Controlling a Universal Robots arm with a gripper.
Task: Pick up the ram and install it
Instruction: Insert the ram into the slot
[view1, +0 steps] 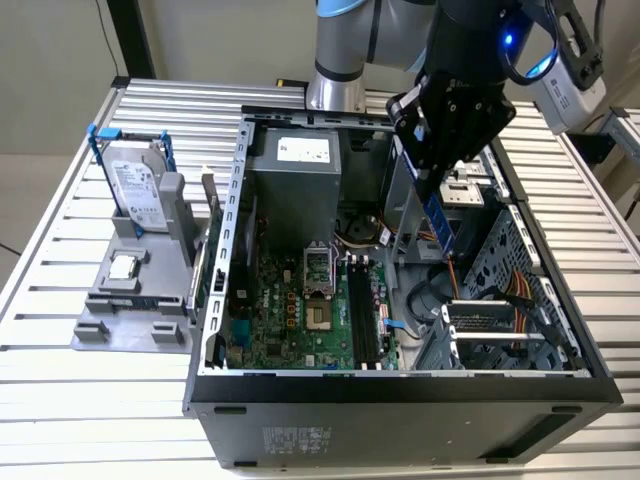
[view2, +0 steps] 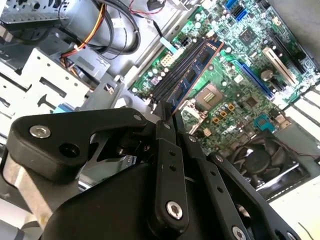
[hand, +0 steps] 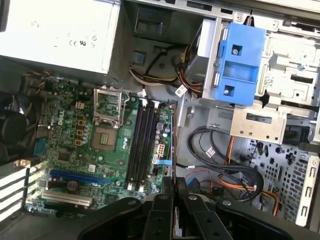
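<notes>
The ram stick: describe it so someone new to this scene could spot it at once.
Start at the open black computer case with the large green motherboard on its floor. Above the case hangs the black gripper, shut on a long, thin dark-blue circuit-board stick. It alone is blue, narrow, and in the air, not seated in the black memory slots.

The long thin dark-blue ram stick (view1: 440, 218) is half hidden in the exterior view, its upper end buried in the black gripper (view1: 433, 180); in the first wrist view it's seen edge-on, a thin line (hand: 173, 150), chips & label not readable; the grey robot arm (view1: 345, 50) is cut off by the pic's top edge; the black case's front wall (view1: 400, 420) hides the green motherboard's (view1: 290, 310) near edge; the silver hard drive in its blue bracket (view1: 135, 190) is too small to make out any detail.
</notes>
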